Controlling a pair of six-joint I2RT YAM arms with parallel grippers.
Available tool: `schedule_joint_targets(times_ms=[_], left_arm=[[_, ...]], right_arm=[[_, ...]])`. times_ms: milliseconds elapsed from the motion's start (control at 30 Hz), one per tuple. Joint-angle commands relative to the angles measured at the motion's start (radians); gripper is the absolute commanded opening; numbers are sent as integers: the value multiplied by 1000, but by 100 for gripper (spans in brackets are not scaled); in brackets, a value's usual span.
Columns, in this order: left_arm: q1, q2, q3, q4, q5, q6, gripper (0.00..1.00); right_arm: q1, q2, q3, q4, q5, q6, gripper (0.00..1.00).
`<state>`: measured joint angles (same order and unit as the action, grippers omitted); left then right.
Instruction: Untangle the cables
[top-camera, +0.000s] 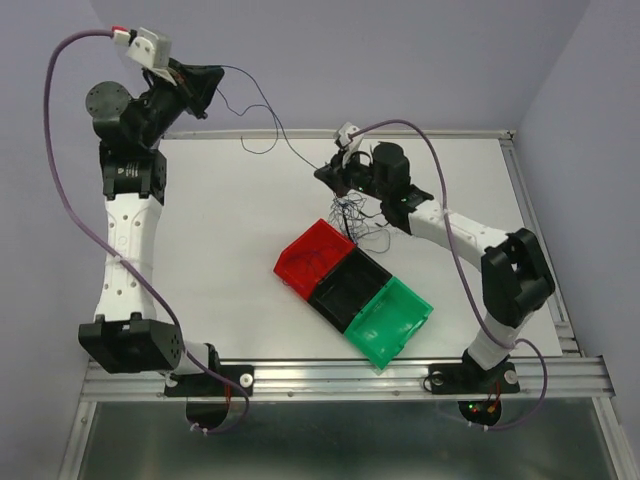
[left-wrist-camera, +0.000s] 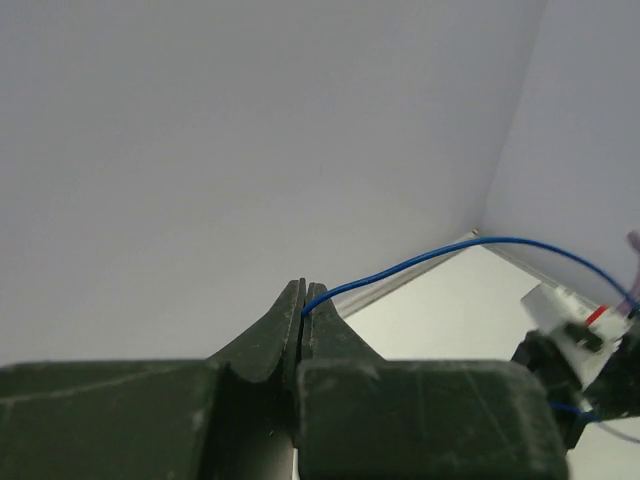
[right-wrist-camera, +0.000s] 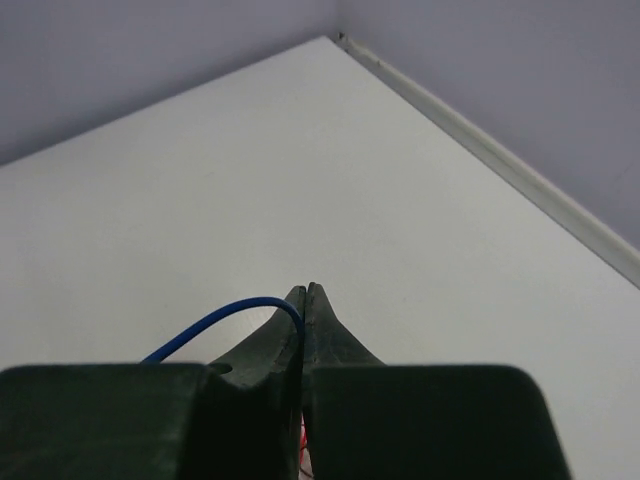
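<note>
Right now the left gripper (left-wrist-camera: 303, 291) is pinching a thin blue wire (left-wrist-camera: 420, 262) between fully closed jaws, and it is hovering high above the far left corner of the table (top-camera: 230, 220). The right gripper (right-wrist-camera: 305, 294) is sitting with its jaws pressed together too, with a blue wire (right-wrist-camera: 215, 318) curving in between its fingertips, so it appears to be gripping a blue strand as well; whether it is the same one, I cannot tell. In the top view that gripper is hanging over the middle of the table toward the far edge, and the tangle of cables (top-camera: 355, 212) is dangling and pooling directly beneath it, just beyond the far corner of the red bin (top-camera: 315, 255). The strand between the arms is sagging in loose loops rather than running taut. The main risk, I judge, is pulling the arms apart while other wires are looping around the blue one: that would be cinching the knot tighter instead of freeing it. Such thread-like wire may also be slipping out of either pinch under tension, or snapping. The hanging bundle could be snagging on the red bin's rim, dragging it and the neighbouring black bin (top-camera: 350, 285) along.
</note>
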<state>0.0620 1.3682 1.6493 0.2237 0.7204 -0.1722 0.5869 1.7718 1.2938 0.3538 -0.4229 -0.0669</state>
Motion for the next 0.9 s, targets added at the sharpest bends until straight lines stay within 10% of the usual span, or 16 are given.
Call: schedule_joint_targets(times_ms=[0,367,867], left_arm=[[-98,77,-88,60,22,28,0],[-310,310,-86,140,88,14,0],[-321,290,-143,229,280,48,3]], right_arm=[[10,-106,116,97,59,110,0],[4,-17,377,34,312,145,0],[-6,31,364,34,303,145,0]])
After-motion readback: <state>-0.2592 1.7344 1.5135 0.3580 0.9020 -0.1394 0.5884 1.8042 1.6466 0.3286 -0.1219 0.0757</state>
